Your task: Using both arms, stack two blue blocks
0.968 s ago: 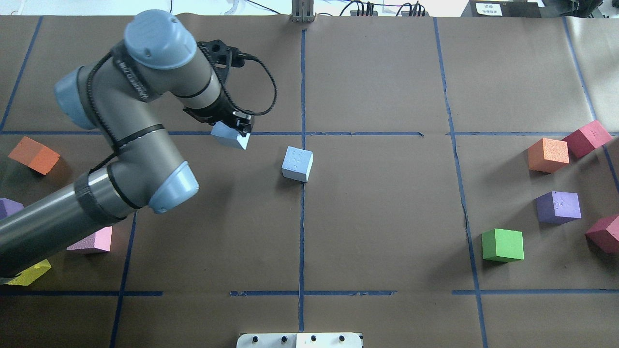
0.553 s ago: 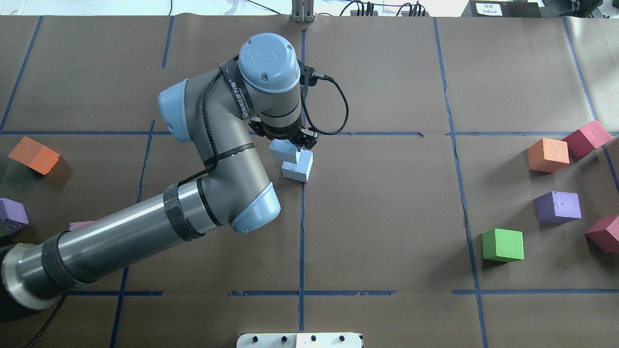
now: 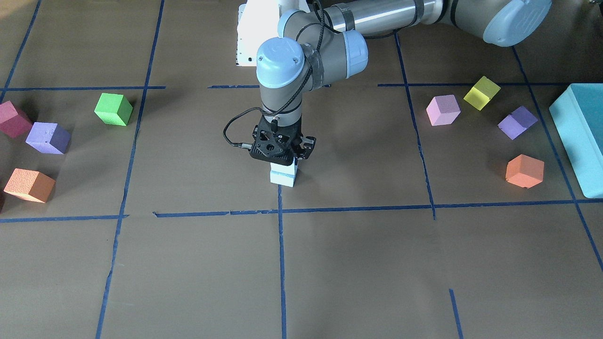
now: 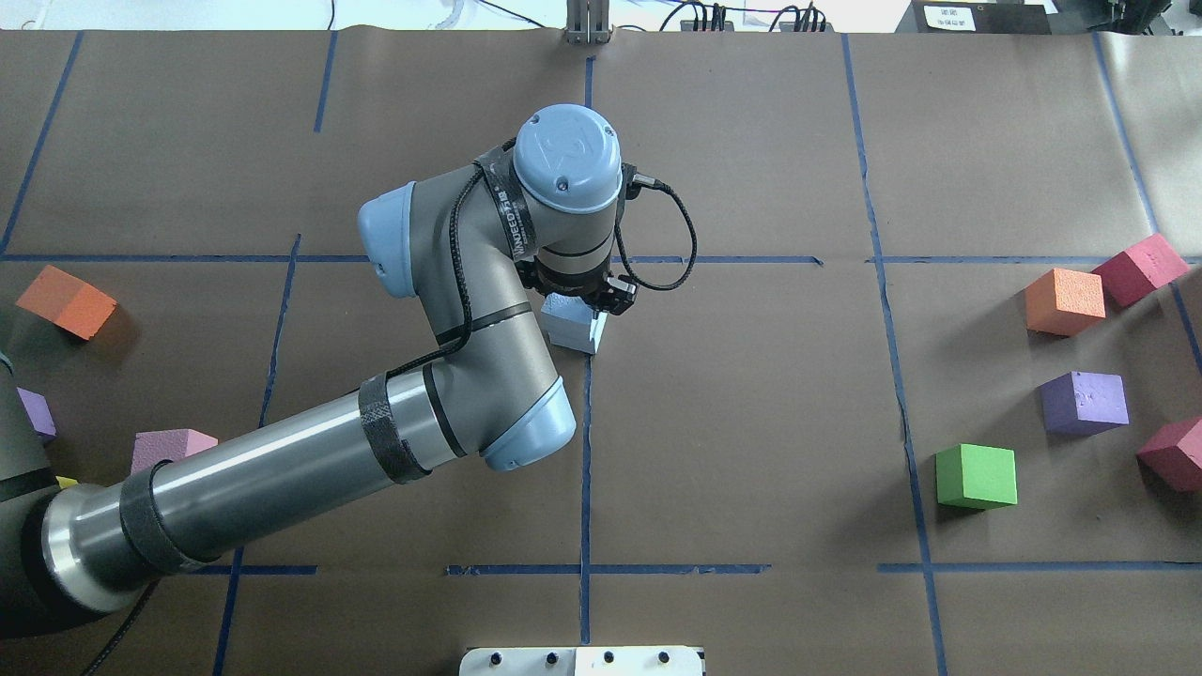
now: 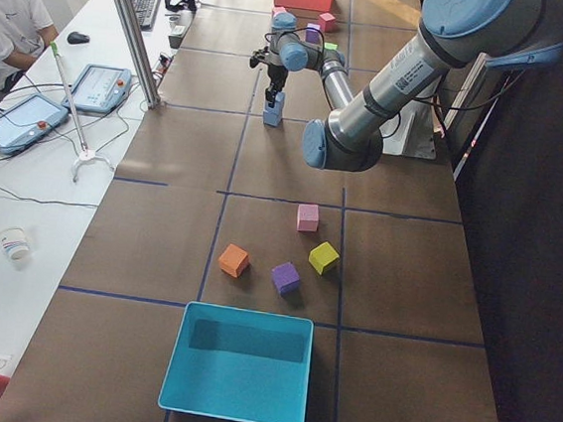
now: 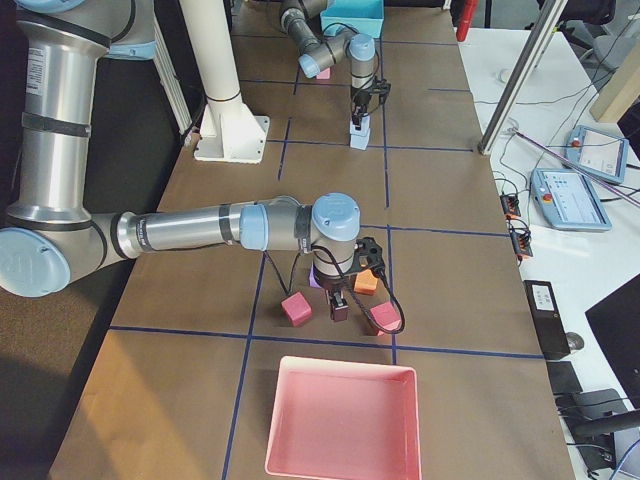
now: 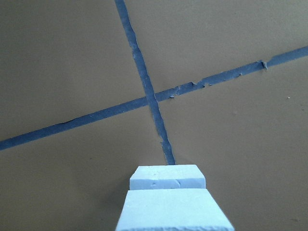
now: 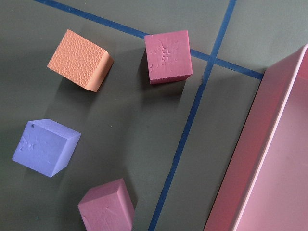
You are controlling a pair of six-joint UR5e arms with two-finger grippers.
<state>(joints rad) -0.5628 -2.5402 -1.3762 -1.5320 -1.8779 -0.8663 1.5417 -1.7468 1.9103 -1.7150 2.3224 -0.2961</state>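
The left gripper (image 3: 284, 163) was clenched on the upper blue block (image 3: 284, 165). That block sat on the lower blue block (image 3: 282, 179), and the stack stood upright just on the robot's side of the tape cross (image 3: 279, 212). As cubes they had no long side, and their faces lay slightly askew to the tape. A moment earlier the upper block hung off the lower one's corner, nearer the cross. The green cube (image 4: 977, 476) and orange cube (image 4: 66, 300) lay well away from the cross. I cannot tell how the right gripper (image 6: 340, 305) held its jaws.
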